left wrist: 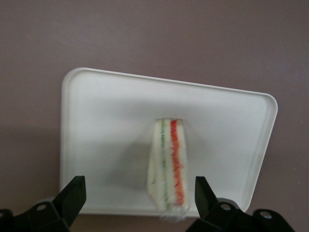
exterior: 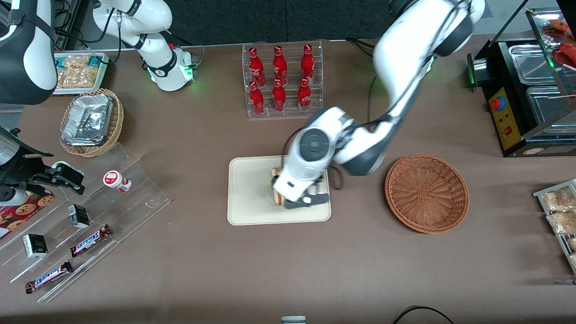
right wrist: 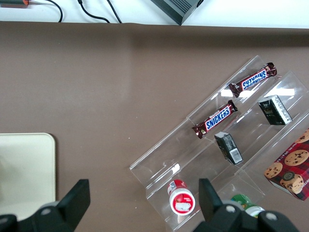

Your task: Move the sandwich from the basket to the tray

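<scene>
The sandwich [left wrist: 168, 162], a pale wedge with green and red-orange filling lines, lies on the cream tray [left wrist: 106, 125]. My left gripper [left wrist: 140, 182] hangs over it with the fingers wide apart; the sandwich sits between them, and neither finger touches it. In the front view the gripper [exterior: 306, 198] is over the part of the tray [exterior: 252, 193] toward the working arm's end, and the wrist hides most of the sandwich [exterior: 275, 173]. The reddish-brown basket [exterior: 426, 193] stands empty beside the tray, toward the working arm's end.
A clear rack of red bottles [exterior: 282, 81] stands farther from the front camera than the tray. A paler wicker basket with foil containers [exterior: 92, 121] and clear display steps with Snickers bars [exterior: 90, 238] lie toward the parked arm's end. A black food warmer [exterior: 526, 90] stands toward the working arm's end.
</scene>
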Robot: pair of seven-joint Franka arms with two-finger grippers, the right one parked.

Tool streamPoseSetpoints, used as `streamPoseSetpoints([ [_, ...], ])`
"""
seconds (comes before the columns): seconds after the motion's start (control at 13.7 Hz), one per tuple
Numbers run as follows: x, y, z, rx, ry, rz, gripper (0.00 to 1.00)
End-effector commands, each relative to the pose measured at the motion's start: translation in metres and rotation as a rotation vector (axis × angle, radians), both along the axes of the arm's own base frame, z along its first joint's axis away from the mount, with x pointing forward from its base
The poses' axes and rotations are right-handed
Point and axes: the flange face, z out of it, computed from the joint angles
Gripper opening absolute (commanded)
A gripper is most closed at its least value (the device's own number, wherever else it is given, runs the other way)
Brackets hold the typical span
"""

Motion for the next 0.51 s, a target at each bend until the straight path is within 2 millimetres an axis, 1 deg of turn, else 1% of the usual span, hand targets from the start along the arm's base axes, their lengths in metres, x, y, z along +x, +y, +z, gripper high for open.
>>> streamPoseSetpoints([
  [0.0,-0.025,0.06,0.038,0.021,0.024,-0.079,0.99],
  [0.07,-0.031,0.091,0.043,0.041,0.019,-0.094,0.99],
  [0.15,-0.028,0.129,0.044,0.051,0.019,-0.075,0.99],
  [0.22,-0.032,0.158,0.048,0.061,0.015,-0.078,0.99],
  [0.29,-0.04,0.183,0.052,0.074,0.002,-0.099,0.99],
  [0.44,-0.05,0.235,0.05,0.094,-0.024,-0.12,0.99],
])
